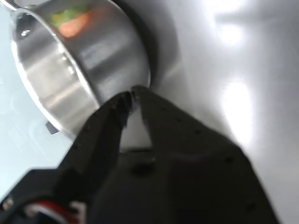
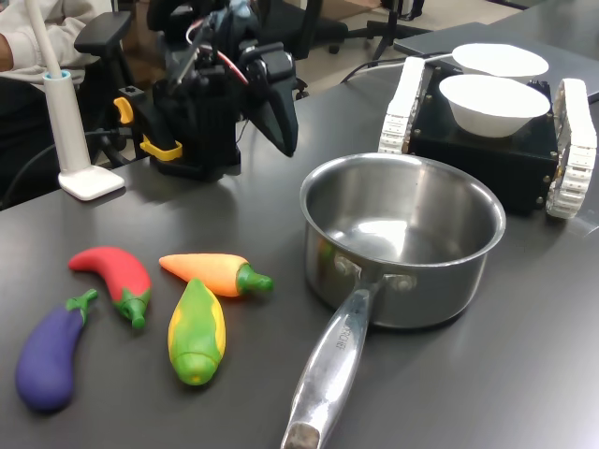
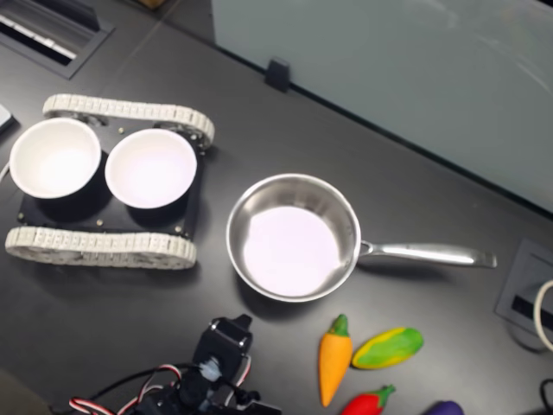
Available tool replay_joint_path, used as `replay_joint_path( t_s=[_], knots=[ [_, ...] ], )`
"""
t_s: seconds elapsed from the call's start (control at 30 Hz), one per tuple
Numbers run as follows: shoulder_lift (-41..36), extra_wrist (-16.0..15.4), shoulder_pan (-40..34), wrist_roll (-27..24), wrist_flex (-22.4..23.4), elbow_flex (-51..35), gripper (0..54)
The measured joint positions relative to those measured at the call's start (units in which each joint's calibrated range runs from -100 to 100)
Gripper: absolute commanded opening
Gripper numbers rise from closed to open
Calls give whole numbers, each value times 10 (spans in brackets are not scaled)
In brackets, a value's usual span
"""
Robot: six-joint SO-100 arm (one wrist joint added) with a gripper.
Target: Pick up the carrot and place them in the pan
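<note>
Carrot (image 2: 214, 272) lay on table (image 2: 112, 393), beside corn (image 2: 196, 331).
Gripper (image 1: 132, 95) empty, jaws nearly closed; pan (image 2: 402, 245) held nothing.

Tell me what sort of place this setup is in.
Probably an office or lab used for robot trials, not a kitchen. The dark table bears toy vegetables such as the carrot beside an empty pan, a small tracked vehicle carries white bowls, and office chairs stand behind.
</note>
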Motion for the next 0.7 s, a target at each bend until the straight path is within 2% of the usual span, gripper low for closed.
replay_joint_path(
  t_s=[0.5,0.7],
  knots=[
    [189,0,109,13,-6,-208,12],
    [257,-18,161,41,-6,-279,21]
  ],
)
